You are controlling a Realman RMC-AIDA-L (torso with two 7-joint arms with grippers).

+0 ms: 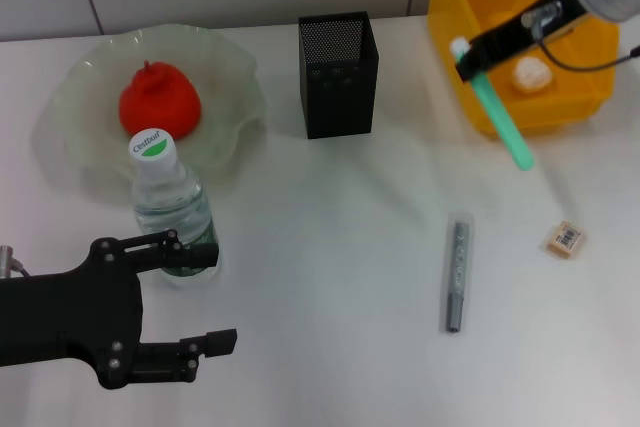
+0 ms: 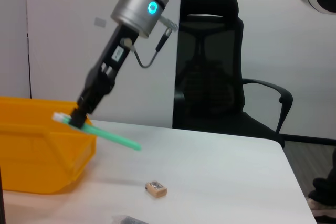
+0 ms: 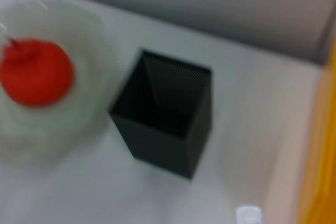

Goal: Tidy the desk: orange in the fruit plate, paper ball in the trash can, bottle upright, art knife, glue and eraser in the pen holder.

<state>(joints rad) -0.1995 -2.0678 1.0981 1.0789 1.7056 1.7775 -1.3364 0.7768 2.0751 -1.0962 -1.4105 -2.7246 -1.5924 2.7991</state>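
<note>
One glue [image 1: 503, 117], one eraser [image 1: 564, 238], one bottle [image 1: 170, 201]

Bench [image 1: 330, 247]: smooth, matt white, faint sheen. Fruit plate [image 1: 235, 77]: translucent pale green glass, glossy, ruffled rim. Orange [image 1: 160, 102]: matt red-orange skin, knobbly top. Bottle [image 1: 170, 202]: clear glossy plastic, green label, smooth white cap w/ green top. Pen holder [image 1: 338, 75]: black metal mesh, matt, fine perforations. Trash can [image 1: 590, 57]: bright yellow plastic, smooth, slight gloss. Paper ball [image 1: 531, 74]: white crumpled paper, rough. Glue [image 1: 503, 117]: smooth green translucent plastic tube, white end. Art knife [image 1: 457, 272]: grey, satin, metal or plastic unclear. Eraser [image 1: 564, 238]: tan matt block, white barcode sticker. Left gripper [image 1: 165, 322]: matt black, hard. Right gripper [image 1: 470, 57]: black; arm housing brushed silver metal w/ glowing ring.
</note>
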